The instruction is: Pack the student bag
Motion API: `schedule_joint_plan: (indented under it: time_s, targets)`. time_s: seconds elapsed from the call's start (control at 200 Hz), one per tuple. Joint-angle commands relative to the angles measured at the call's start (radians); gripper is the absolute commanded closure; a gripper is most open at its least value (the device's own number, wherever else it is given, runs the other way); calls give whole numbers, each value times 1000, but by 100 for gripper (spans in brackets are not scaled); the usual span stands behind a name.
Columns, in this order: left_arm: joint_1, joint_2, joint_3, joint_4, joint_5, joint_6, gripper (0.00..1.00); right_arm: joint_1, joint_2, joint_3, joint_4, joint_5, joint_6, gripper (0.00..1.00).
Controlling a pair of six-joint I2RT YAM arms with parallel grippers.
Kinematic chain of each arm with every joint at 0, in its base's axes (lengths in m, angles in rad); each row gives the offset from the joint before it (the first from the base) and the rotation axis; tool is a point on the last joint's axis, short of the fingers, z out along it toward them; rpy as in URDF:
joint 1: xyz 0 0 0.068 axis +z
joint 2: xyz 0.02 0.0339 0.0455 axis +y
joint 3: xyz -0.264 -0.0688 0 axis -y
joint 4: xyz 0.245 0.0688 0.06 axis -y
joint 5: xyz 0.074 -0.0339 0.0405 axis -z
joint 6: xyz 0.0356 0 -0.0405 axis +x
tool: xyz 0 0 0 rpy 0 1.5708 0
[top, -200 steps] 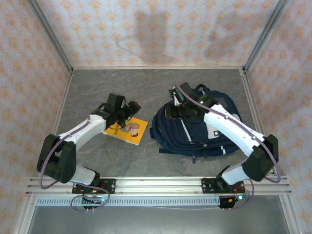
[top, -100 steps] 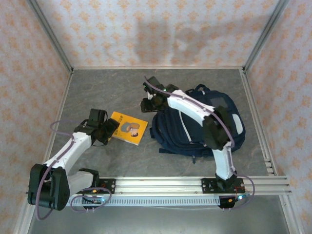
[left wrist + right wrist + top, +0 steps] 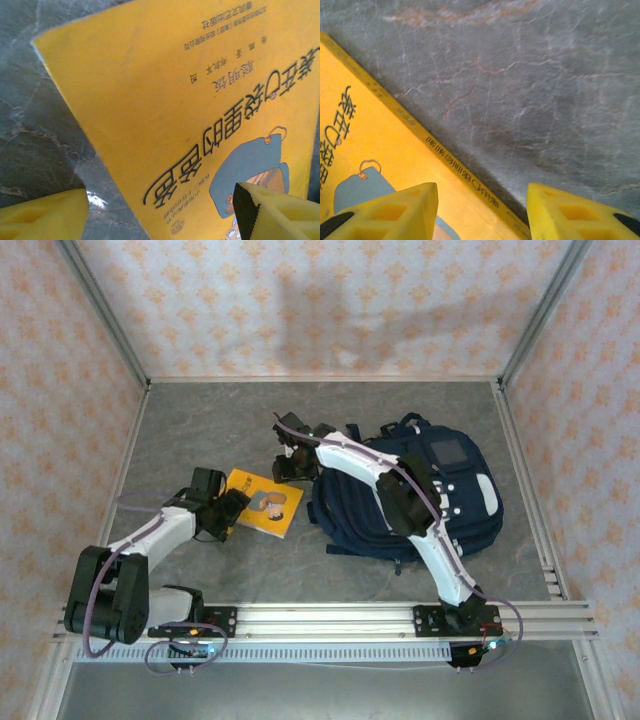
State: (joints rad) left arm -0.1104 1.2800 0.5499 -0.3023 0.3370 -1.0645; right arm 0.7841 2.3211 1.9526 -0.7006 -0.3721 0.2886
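The student bag (image 3: 470,515), navy with light grey patches, lies flat at centre right of the table. Left of it lies a yellow book (image 3: 268,502) with a cartoon cover. My left gripper (image 3: 228,512) sits low at the book's near-left edge. It is open, and its yellow fingers (image 3: 45,215) straddle the cover (image 3: 175,100), one over the table and one over the book. My right gripper (image 3: 288,468) hovers at the book's far-right corner beside the bag. It is open across the book's spine (image 3: 445,155), empty, one fingertip (image 3: 395,215) above the cover.
The grey marbled tabletop (image 3: 200,420) is bounded by patterned walls on three sides and a metal rail (image 3: 320,615) along the front. My right arm's forearm and elbow (image 3: 405,500) stretch across the bag's left half.
My right arm swung left off the bag to the book's far corner. My left gripper came down off the book to its left edge, then shifted slightly right.
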Motion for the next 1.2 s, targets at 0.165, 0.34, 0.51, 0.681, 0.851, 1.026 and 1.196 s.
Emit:
schedule_joint_plan:
  time_s: [0.165,0.34,0.51,0.681,0.851,1.026,1.196]
  targets:
    - [23,61,65,0,13,59,23,39,-7,-88,-12,-23,-23,50]
    - [30,47,67,-26,7,74,23,61,-24,-127,-27,-37,-56,51]
    - [35,49,79,-78,1,105,23,110,-113,-255,1,-120,-83,54]
    - [36,20,51,-97,46,114,23,173,-250,-422,69,-205,-105,56]
    - [35,-58,-5,-127,81,139,23,169,-306,-505,143,-178,-37,56]
    - [35,-67,-40,-150,105,181,24,117,-272,-488,189,-114,91,53]
    - [36,-46,-46,-155,125,206,26,92,-226,-447,235,-154,150,52]
